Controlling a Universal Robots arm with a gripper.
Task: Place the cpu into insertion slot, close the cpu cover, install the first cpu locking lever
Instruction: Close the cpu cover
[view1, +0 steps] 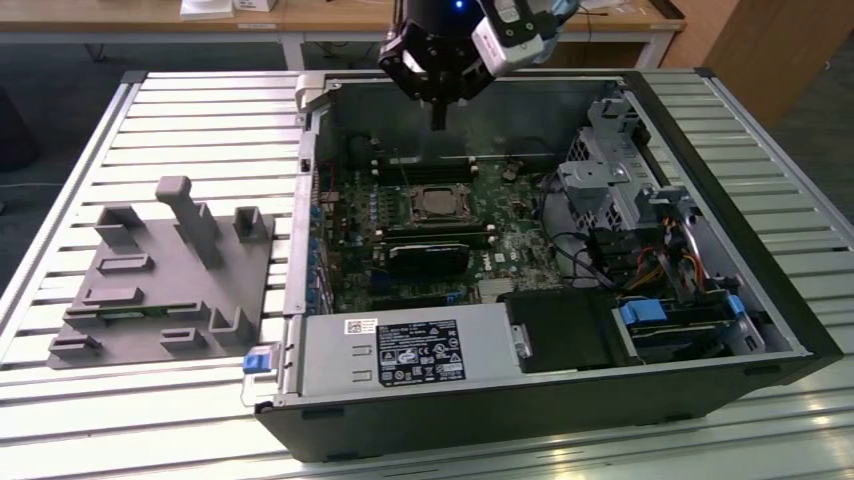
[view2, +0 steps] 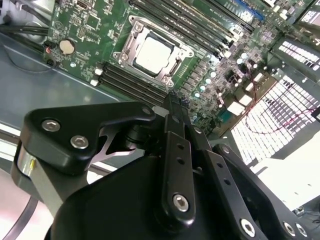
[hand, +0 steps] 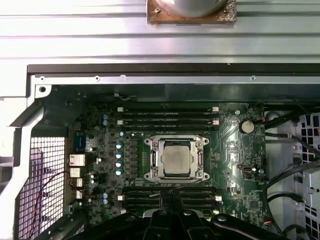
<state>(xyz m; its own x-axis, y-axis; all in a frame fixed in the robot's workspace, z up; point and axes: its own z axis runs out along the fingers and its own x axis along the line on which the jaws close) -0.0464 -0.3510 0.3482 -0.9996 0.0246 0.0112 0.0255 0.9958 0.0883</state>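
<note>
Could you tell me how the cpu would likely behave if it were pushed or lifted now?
The cpu looks like a stiff, flat metal-topped square, so it probably would not flex. With the cpu cover framing it, it likely would not slide when pushed. Its smooth low top probably offers little grip.

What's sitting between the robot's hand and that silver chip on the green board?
In the second wrist view, rows of long black memory slots run across the board between the hand and the cpu.
</note>
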